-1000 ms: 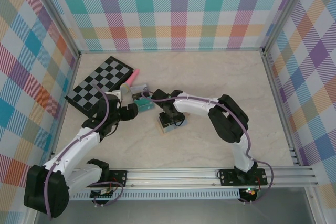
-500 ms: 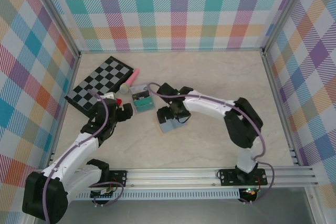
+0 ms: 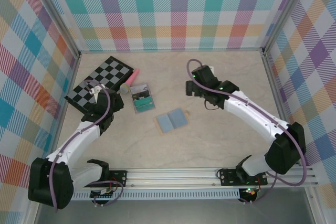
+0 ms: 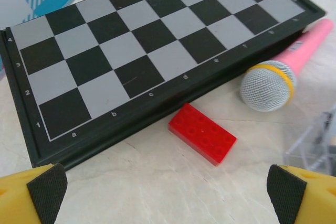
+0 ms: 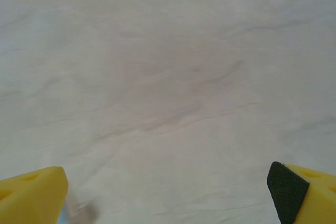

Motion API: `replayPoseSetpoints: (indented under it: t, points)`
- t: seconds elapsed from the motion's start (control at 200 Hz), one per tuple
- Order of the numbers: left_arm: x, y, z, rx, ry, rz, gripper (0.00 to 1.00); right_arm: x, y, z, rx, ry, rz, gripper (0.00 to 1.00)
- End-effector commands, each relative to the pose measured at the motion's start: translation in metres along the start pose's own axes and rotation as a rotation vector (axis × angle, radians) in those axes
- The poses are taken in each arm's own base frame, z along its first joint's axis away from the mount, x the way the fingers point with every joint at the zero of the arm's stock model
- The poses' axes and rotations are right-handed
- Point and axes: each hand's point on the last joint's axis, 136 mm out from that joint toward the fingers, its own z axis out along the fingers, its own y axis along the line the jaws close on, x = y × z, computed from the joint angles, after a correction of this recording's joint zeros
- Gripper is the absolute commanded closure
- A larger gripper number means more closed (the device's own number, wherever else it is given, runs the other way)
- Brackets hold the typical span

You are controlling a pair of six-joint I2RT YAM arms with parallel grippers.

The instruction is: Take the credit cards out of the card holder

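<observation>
While the card holder (image 3: 171,121) lay open mid-table, long axis running near-left to far-right, your left gripper (image 4: 167,192) hung by the chessboard (image 4: 152,40) and right gripper (image 5: 168,192) beyond the holder, both jaws wide, empty.

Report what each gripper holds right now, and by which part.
Nothing. The left gripper and right gripper both stand open and empty; the card holder lies open, apart from both.
</observation>
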Motion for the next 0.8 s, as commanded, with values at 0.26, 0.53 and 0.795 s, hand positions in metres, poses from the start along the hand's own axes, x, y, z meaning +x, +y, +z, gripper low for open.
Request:
replayPoseSetpoints:
  t: [0.26, 0.53, 0.795]
  points:
    - [0.013, 0.01, 0.035, 0.057, -0.089, 0.025, 0.0, 0.016, -0.119, 0.037, 0.232, -0.312, 0.061, 0.0]
    - [0.003, -0.002, 0.033, 0.206, -0.191, 0.044, 0.0, 0.042, -0.133, 0.069, 0.166, -0.269, 0.117, 0.0]
    - [-0.002, -0.03, 0.029, 0.375, -0.251, 0.076, 0.0, 0.032, -0.116, 0.093, 0.038, -0.338, 0.075, 0.0]
